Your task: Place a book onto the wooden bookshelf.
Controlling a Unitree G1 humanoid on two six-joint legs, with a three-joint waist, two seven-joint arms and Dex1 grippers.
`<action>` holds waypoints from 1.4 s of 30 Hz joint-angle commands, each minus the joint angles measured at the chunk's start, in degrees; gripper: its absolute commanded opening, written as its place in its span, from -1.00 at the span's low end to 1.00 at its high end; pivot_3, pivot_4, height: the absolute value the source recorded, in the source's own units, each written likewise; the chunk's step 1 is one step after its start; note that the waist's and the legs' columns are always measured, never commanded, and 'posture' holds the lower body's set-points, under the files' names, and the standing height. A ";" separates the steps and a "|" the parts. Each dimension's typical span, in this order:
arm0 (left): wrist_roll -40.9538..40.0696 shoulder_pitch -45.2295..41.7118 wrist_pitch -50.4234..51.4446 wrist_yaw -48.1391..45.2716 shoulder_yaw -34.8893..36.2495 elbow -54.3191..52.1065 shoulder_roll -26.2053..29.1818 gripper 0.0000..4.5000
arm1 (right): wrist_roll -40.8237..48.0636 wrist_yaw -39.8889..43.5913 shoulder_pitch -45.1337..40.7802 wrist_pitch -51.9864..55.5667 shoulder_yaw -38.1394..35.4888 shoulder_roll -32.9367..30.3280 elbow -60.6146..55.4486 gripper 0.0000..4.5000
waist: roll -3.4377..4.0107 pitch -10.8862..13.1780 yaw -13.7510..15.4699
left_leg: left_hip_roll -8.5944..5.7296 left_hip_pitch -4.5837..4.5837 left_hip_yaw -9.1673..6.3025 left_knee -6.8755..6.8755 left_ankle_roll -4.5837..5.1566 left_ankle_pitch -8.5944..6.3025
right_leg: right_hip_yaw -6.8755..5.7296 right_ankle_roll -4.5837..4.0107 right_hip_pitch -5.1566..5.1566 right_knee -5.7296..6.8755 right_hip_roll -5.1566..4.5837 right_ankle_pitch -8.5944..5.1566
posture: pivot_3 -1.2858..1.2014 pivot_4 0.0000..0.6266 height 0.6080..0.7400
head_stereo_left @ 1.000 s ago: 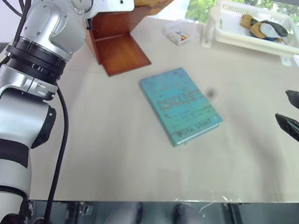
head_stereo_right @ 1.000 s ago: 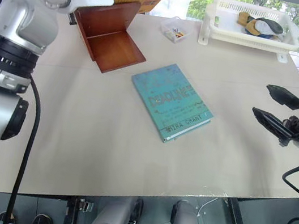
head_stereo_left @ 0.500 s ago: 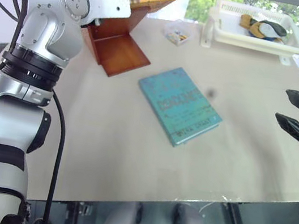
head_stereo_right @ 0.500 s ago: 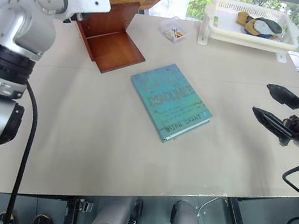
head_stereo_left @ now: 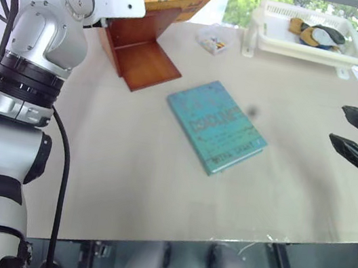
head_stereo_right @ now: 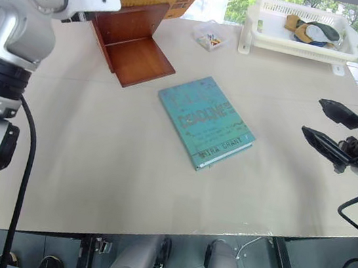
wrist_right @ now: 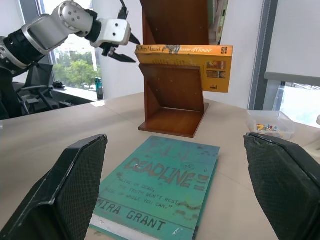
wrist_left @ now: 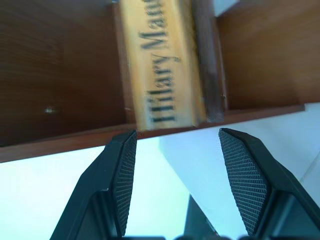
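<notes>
An office-like test room: a pale table (head_stereo_right: 125,166) by large windows (wrist_right: 290,50) onto trees, a small wooden bookshelf (head_stereo_right: 129,43) far left, a white basket (head_stereo_right: 299,30) far right, office chairs (wrist_right: 35,90) behind.

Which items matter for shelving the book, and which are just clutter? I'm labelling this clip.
Job: book, lying on a board of the wooden bookshelf; left gripper, open beside it.
Lying about: teal book, white basket, small clear box.
</notes>
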 commanded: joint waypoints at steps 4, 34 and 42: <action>-8.79 3.23 0.54 -6.10 7.94 -7.21 4.10 0.29 | 1.08 -0.31 -0.32 0.05 -1.07 -0.72 -2.15 1.00 | 0.02 -0.01 -0.09 | 0.02 0.02 0.01 0.00 0.00 0.00 | 0.01 0.00 0.00 0.01 0.00 0.00 | 0.03 -0.52 1.00; -62.99 75.07 28.15 -13.04 60.58 -55.81 -8.95 0.29 | -11.74 7.45 8.35 -6.90 1.41 -9.88 13.22 1.00 | 0.08 -0.06 -0.10 | 0.34 1.54 0.24 -0.37 0.22 -0.18 | 0.14 -0.11 1.41 -0.76 0.00 0.03 | 0.03 -0.52 1.00; -63.98 81.82 19.03 -4.46 54.14 -52.30 -13.91 0.29 | -18.43 8.38 10.66 -13.97 3.79 -10.82 21.66 1.00 | 0.39 -0.25 0.23 | 0.38 1.72 0.26 -0.44 0.22 -0.19 | 0.13 -0.43 1.60 -0.87 -0.10 -0.06 | 0.03 -0.52 1.00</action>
